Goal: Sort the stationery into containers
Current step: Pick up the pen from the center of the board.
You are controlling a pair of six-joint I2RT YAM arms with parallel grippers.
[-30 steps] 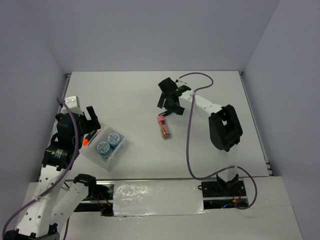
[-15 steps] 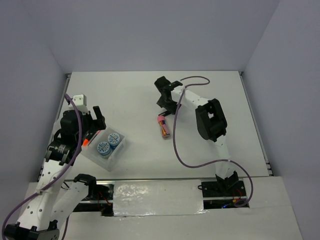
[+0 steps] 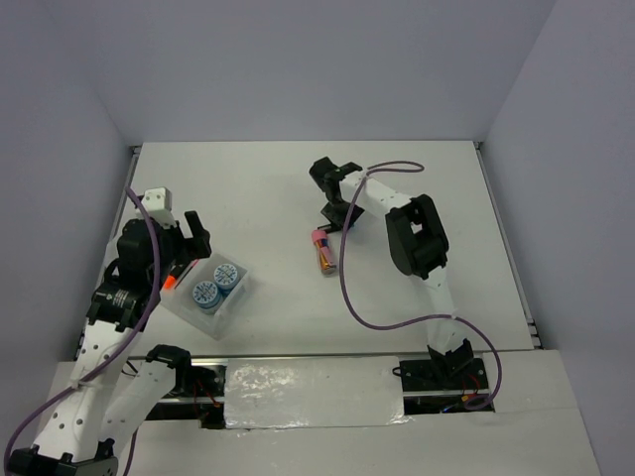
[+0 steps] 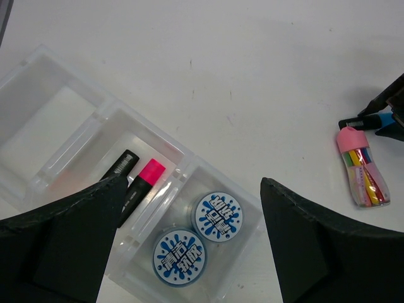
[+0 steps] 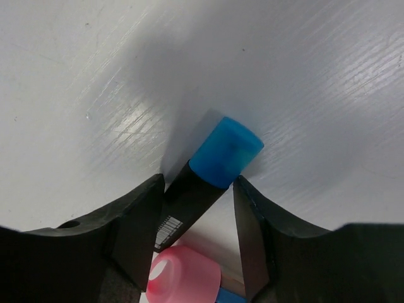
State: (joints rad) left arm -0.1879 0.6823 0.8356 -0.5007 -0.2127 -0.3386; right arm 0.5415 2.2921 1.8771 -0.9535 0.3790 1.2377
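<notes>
my right gripper [image 5: 197,189] straddled the blue-capped marker [image 5: 224,151], apparently pinching it to lift, while my left gripper [image 4: 194,182] hung spread over the lower-left trays [image 4: 63,126], idle.

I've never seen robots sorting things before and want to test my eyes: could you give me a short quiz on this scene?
1. True or false: the two blue rolls sit in the same tray.
2. The marker between the right arm's jaws has which cap: A pink, B blue, C orange?
3. Fill in: the pink-topped tube lies on the ____.
Key: 1 true; 2 B; 3 table.
</notes>
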